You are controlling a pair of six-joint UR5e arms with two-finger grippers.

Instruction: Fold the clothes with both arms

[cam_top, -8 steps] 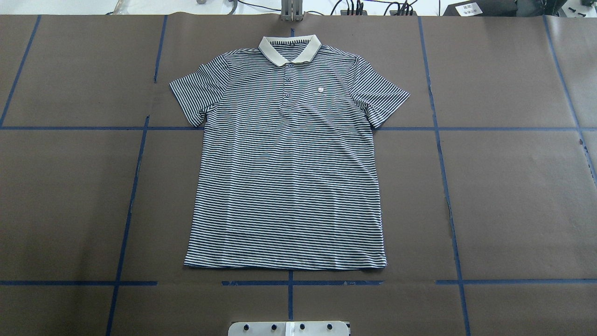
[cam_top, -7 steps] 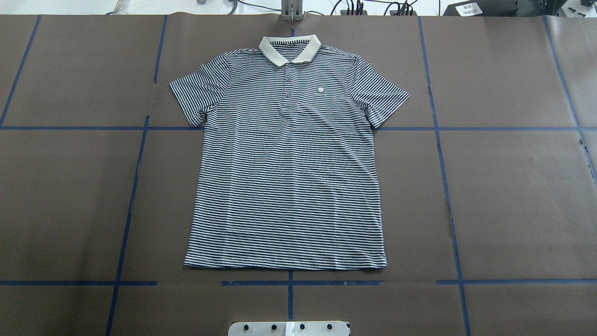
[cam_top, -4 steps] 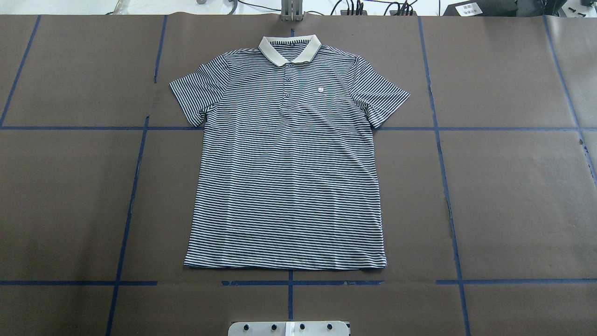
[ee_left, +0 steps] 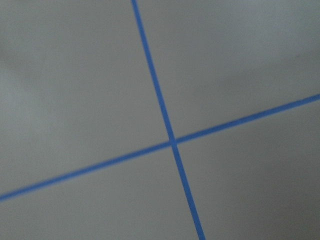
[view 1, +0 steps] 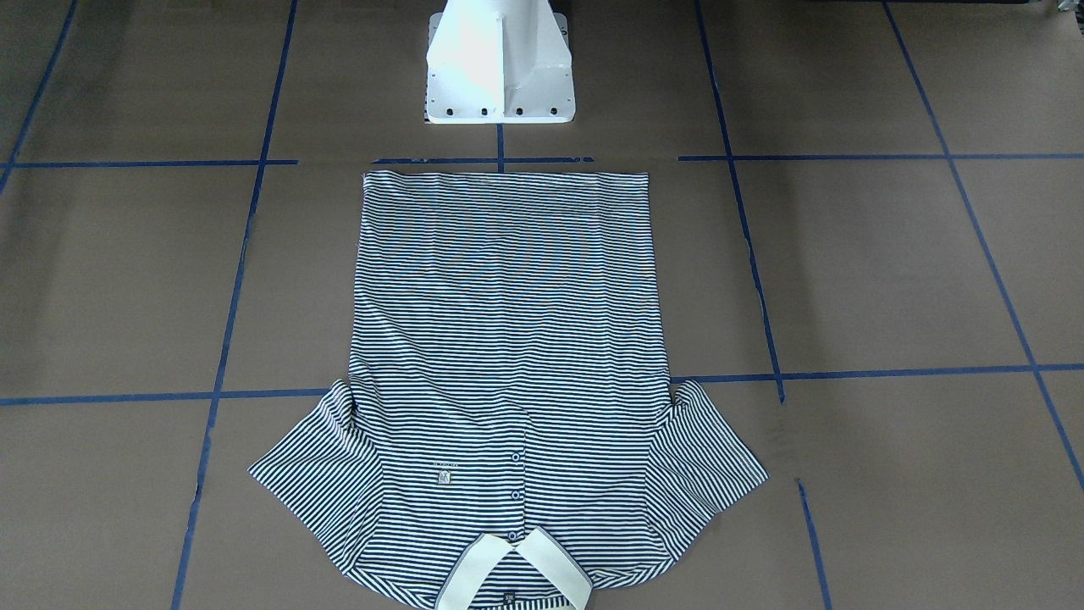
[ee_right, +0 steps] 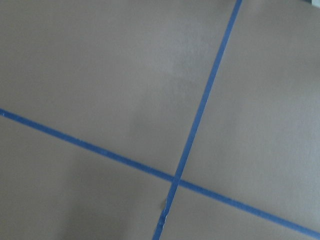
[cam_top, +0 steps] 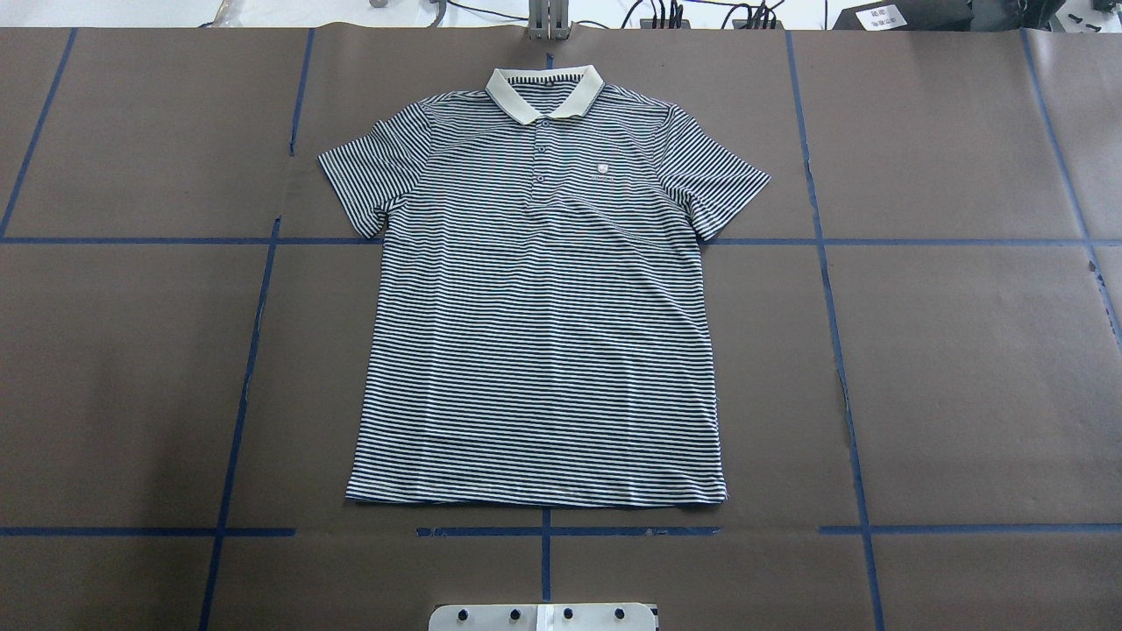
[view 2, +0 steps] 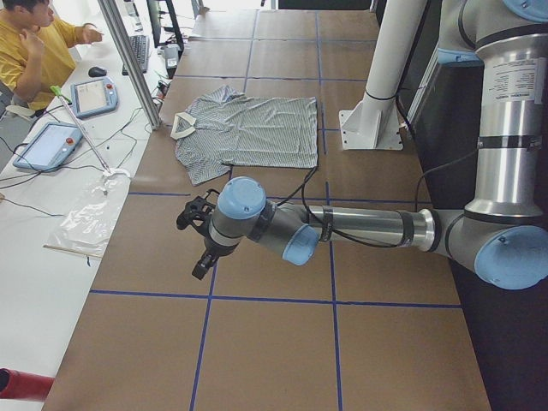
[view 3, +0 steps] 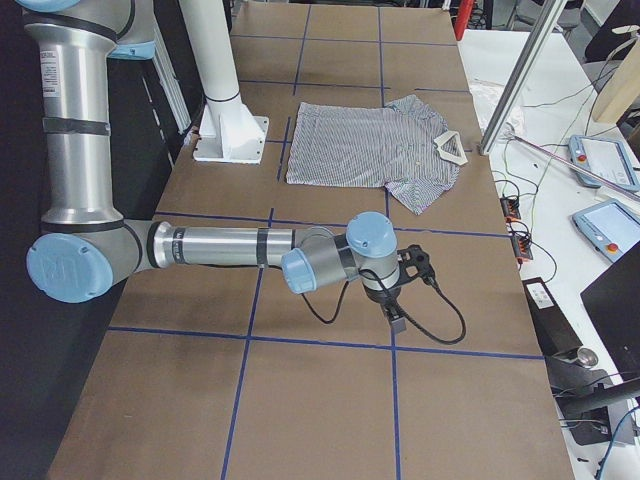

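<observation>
The brown worktop (cam_top: 964, 368) carries the polo shirt (cam_top: 539, 333) flat at centre, collar at twelve o'clock and hem at six from overhead. The left hand (view 2: 202, 261) and right hand (view 3: 396, 312) hang well apart from it, out at nine and three. Open or closed, I cannot tell. Both should grip matching edges together.

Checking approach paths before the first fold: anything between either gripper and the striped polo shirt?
Nothing visible. The navy-and-white striped polo shirt lies flat on the brown paper-covered table; only bare surface and blue tape lines lie between it and the left gripper or the right gripper.
</observation>
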